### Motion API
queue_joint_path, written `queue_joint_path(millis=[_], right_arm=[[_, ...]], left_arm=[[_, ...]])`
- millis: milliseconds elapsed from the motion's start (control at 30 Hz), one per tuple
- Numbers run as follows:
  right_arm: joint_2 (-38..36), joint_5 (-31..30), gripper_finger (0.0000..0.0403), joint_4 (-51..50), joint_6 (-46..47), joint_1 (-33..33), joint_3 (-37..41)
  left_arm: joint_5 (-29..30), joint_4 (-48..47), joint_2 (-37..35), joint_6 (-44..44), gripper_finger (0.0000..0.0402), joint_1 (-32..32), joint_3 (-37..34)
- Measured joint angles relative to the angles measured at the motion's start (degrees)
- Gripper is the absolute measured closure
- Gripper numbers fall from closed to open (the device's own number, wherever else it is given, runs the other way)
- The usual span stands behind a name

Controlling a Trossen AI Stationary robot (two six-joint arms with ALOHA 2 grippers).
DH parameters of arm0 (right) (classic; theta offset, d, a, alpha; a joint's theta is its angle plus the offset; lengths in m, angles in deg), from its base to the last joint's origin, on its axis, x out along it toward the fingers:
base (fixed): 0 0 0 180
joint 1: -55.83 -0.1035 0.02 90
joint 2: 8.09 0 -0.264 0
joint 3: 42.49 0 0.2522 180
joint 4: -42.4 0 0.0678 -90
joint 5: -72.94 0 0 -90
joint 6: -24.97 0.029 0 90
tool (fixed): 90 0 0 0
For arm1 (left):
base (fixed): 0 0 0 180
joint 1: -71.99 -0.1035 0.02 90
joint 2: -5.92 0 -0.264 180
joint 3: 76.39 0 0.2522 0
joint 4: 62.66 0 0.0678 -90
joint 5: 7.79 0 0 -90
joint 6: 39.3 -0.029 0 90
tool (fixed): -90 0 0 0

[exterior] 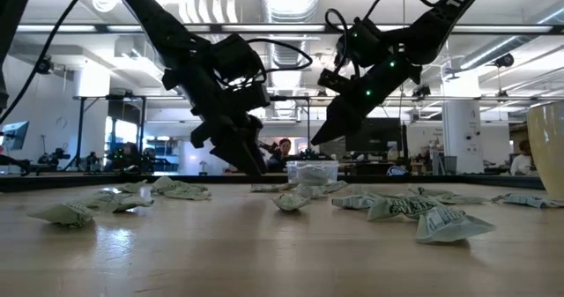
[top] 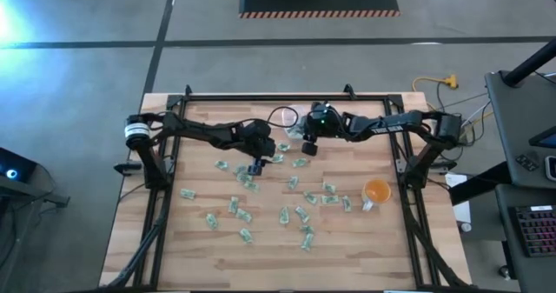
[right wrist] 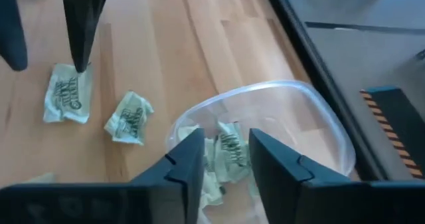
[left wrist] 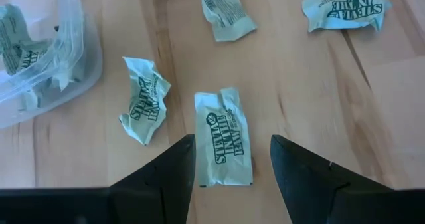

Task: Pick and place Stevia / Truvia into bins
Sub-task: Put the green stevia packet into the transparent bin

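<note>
Many green-and-white Stevia packets (top: 252,208) lie scattered flat over the wooden table. My left gripper (left wrist: 231,167) is open and slants down close over the table. One packet (left wrist: 223,139) lies flat between its two fingers, with a gap on each side. The clear bin (right wrist: 319,111) stands at the table's far middle and holds several packets (right wrist: 219,159). My right gripper (right wrist: 222,161) hangs open just above the bin, and a packet shows in the gap between its fingers, down in the bin.
A crumpled packet (left wrist: 145,99) lies beside the one between my left fingers, toward the bin (left wrist: 73,64). An orange cup (top: 376,191) stands at the table's right. A black frame rail (top: 278,98) runs along the far edge just behind the bin. The two grippers work close together.
</note>
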State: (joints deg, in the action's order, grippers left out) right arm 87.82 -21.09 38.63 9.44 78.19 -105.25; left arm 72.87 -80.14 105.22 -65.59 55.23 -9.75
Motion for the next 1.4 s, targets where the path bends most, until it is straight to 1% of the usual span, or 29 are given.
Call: queue_joint_path(millis=[100,200,367,533,600,667,733,867,933,1000,1033,1100,1200,1300,1400], right_arm=[[-1.68,-0.65,0.0275,-0.78,0.01,-0.19,-0.02],[-3.49,-0.69,0.0269,-3.51,0.66,-0.47,-0.04],[-7.37,-0.63,0.0274,-9.94,2.62,-0.98,-0.07],[-11.91,-0.65,0.0283,-15.29,3.96,-1.91,0.19],[-13.93,-0.61,0.0287,-18.00,4.12,-2.67,0.48],[-15.68,-0.67,0.0292,-20.10,4.94,-3.42,0.48],[-17.68,-1.59,0.0297,-22.43,5.84,-4.41,0.73],[-21.20,-6.76,0.0308,-26.99,8.27,-6.23,1.83],[-22.76,-8.96,0.0314,-30.00,10.82,-6.61,2.63],[-23.96,-9.42,0.0319,-33.41,13.99,-6.63,3.55],[-24.26,-9.28,0.0322,-34.33,15.54,-6.61,4.14],[-24.45,-7.57,0.0326,-35.35,17.66,-6.62,5.61],[-23.45,-0.60,0.0330,-32.13,17.11,-6.71,8.11],[-21.01,6.28,0.0330,-26.14,12.51,-6.77,10.68],[-18.31,10.06,0.0330,-21.04,8.58,-6.76,11.39]], left_arm=[[0.02,-0.29,0.04,0.05,0.0224,0.00,0.00],[-0.04,-0.58,0.67,0.44,0.0224,0.00,0.00],[-0.19,-2.10,2.68,0.87,0.0224,-0.08,0.47],[-0.93,-4.48,4.66,1.94,0.0231,-0.51,2.96],[-1.31,-5.59,5.20,2.03,0.0247,-0.76,3.71],[-1.38,-6.16,5.22,2.00,0.0273,-0.83,3.95],[-1.58,-6.40,5.11,1.56,0.0306,-0.82,3.97],[-0.04,-7.92,3.98,-0.86,0.0383,-0.90,3.84],[0.94,-7.88,3.63,-1.12,0.0394,-0.92,3.80],[1.92,-7.91,3.28,-1.19,0.0394,-0.86,3.80],[3.30,-7.57,3.16,-1.22,0.0396,-0.75,3.80],[7.56,-6.85,2.90,-1.28,0.0400,-0.58,3.96],[13.03,-6.09,2.16,-1.21,0.0400,-0.28,4.32],[13.47,-3.76,0.89,-1.22,0.0401,0.00,4.52],[13.36,-1.26,-0.38,-1.62,0.0401,0.20,4.52]])
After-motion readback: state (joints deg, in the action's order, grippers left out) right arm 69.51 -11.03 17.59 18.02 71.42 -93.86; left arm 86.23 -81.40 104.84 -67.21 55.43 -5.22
